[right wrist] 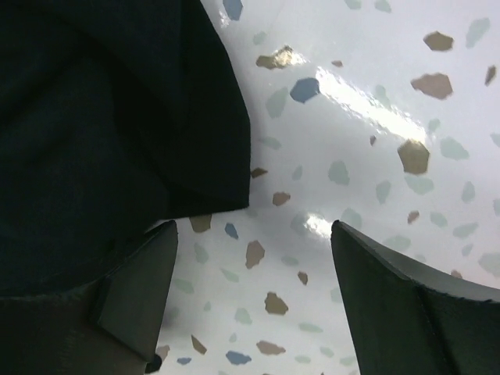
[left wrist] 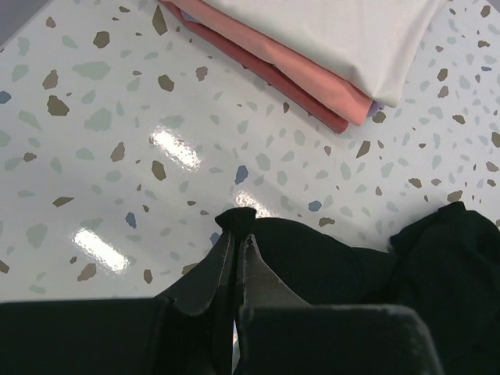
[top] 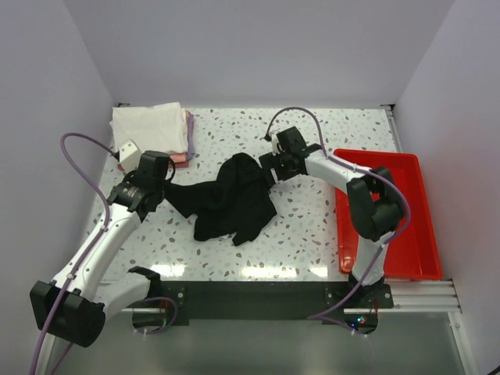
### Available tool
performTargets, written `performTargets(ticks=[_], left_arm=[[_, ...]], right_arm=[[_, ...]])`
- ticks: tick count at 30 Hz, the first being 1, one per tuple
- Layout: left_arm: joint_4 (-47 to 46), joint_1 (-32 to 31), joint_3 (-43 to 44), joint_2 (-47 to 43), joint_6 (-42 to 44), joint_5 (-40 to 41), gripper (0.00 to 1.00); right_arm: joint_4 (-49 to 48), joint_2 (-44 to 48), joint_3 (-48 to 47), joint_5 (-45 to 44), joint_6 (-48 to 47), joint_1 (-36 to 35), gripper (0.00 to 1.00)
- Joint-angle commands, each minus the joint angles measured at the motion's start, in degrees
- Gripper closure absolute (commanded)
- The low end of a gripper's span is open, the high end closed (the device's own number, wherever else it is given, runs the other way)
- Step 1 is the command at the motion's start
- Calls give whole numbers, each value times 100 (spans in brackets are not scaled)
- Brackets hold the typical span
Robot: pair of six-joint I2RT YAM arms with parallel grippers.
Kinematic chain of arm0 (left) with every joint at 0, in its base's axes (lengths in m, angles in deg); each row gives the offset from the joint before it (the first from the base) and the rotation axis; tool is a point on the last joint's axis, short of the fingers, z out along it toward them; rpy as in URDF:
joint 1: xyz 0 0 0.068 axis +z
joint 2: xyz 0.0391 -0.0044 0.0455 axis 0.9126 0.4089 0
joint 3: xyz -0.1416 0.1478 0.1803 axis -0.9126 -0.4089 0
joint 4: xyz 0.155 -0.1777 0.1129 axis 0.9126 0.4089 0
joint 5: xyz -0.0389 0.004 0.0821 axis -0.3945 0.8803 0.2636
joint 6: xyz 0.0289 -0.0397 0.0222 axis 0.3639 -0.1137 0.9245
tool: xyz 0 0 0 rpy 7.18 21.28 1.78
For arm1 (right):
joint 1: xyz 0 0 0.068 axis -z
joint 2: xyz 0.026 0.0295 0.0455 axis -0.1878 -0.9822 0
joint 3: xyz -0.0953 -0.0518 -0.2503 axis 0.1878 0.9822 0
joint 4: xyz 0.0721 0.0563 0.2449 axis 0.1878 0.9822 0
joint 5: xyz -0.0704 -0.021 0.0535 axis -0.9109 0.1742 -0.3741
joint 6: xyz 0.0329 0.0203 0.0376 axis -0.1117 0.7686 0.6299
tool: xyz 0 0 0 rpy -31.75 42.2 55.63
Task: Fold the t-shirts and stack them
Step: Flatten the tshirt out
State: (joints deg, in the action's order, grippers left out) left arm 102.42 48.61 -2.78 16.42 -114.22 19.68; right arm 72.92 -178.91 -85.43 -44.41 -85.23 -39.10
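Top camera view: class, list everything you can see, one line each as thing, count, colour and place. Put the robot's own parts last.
black shirt: 1, black, crumpled mid-table between the two grippers
folded shirts: 1 stack, white on top, pink below, lavender sliver, far left corner
white block: 1, white, beside the stack; unclear what it is
tray: 1, red, right side of the table
table: 1, white with speckles, under everything
left gripper: 1, black, shut on the black shirt's left edge
right gripper: 1, black, open, at the black shirt's far right edge
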Motion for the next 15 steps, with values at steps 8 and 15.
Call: performTargets(ticks=[8,15], left_arm=[[-133,117,161,281,-72,161,100],[-318,266,284,342,42,38,100]], right_arm=[[-501,-910,-632,1002,-11,-20,49],[-386,-333,-510,573,262,-12,100]])
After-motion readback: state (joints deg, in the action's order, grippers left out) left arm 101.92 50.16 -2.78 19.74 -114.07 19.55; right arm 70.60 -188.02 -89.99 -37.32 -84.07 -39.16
